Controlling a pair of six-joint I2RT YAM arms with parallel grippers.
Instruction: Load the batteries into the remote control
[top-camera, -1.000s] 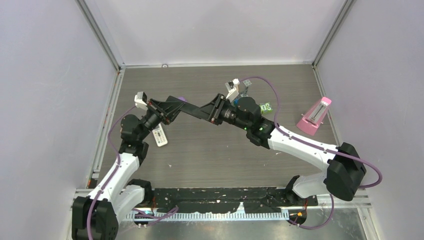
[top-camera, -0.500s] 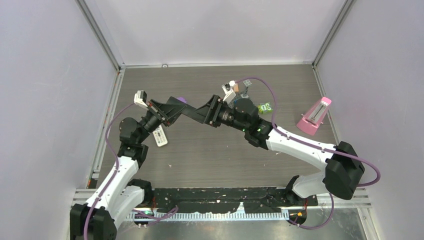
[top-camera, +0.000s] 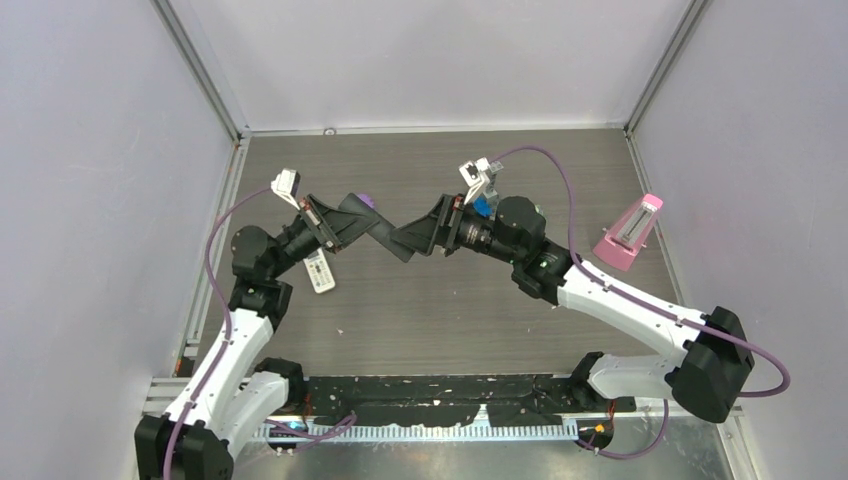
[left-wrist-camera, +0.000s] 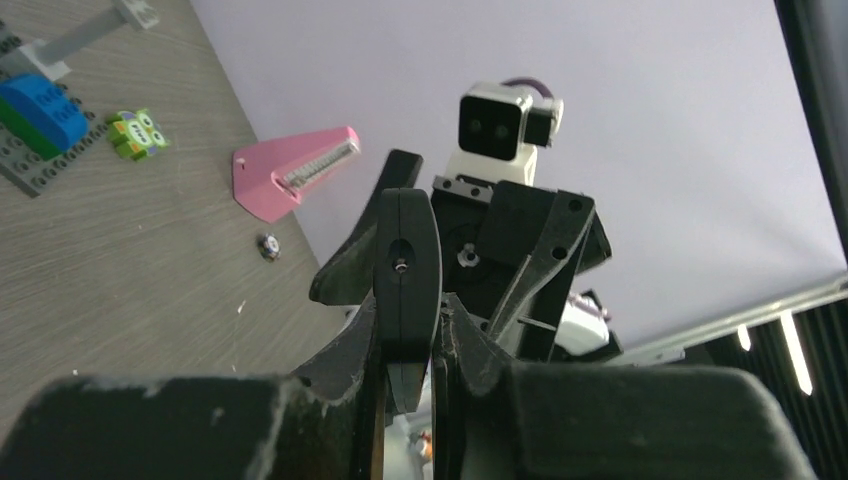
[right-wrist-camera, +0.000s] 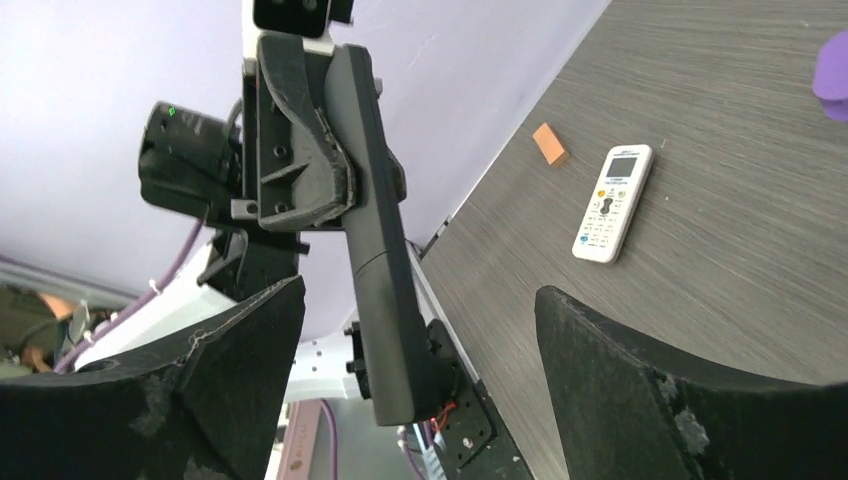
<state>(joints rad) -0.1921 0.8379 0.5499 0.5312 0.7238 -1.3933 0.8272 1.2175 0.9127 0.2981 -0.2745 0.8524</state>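
Top camera overlooks the table; close wrist cameras face each other, sharing the black remote.

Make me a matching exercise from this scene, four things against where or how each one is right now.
1. black remote
2. white remote
3. right gripper
4. pink metronome

A. open
B. lying flat on the table
C. standing near the table's right edge
D. clamped in the left gripper

Pairs: 1-D, 2-B, 3-A, 4-C

L gripper clamped, R gripper spread wide, tips facing
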